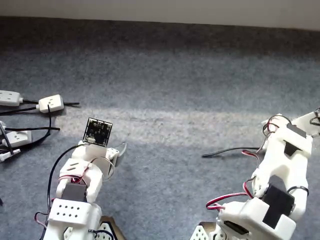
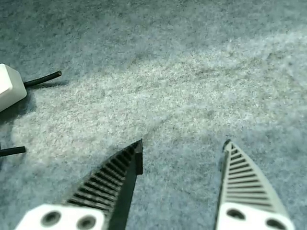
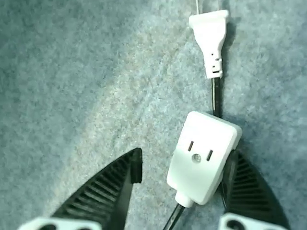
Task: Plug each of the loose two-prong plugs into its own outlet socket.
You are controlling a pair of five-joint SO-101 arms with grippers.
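**Right hand astride a socket, plug just past it**

High view: the left hand (image 1: pixel 119 152) hangs over bare desk (image 1: pixel 175 90) with its fingers apart. Three white blocks (image 1: pixel 51 103) on black cords lie well off to its left. From here I cannot tell which are plugs and which are sockets. The right arm (image 1: pixel 280 165) is folded at the opposite edge, with a black cord (image 1: pixel 230 151) trailing out beside it.

Left wrist view: the left hand is spread wide with only desk between its fingers. One block (image 2: pixel 8 86) sits well apart from them, with a cord stub (image 2: pixel 43 79) just beside it.

Right wrist view: the right hand (image 3: pixel 184 155) is open with the socket (image 3: pixel 204 163) between its fingers. The socket sits close against one finger and clear of the other, slotted face up. The plug (image 3: pixel 209 33) lies beyond the fingertips, near the socket, prongs pointing away from it. Its cord runs back toward the socket.

Both pieces look like light, hard, smooth plastic, so they will likely slide on the desk or be tugged round by their stiff cords. The socket is best pinched across its flat sides, keeping the face free. The plug is best held on its broad body behind the prongs, not on the thin neck. It would need turning round before its prongs can meet the slots.
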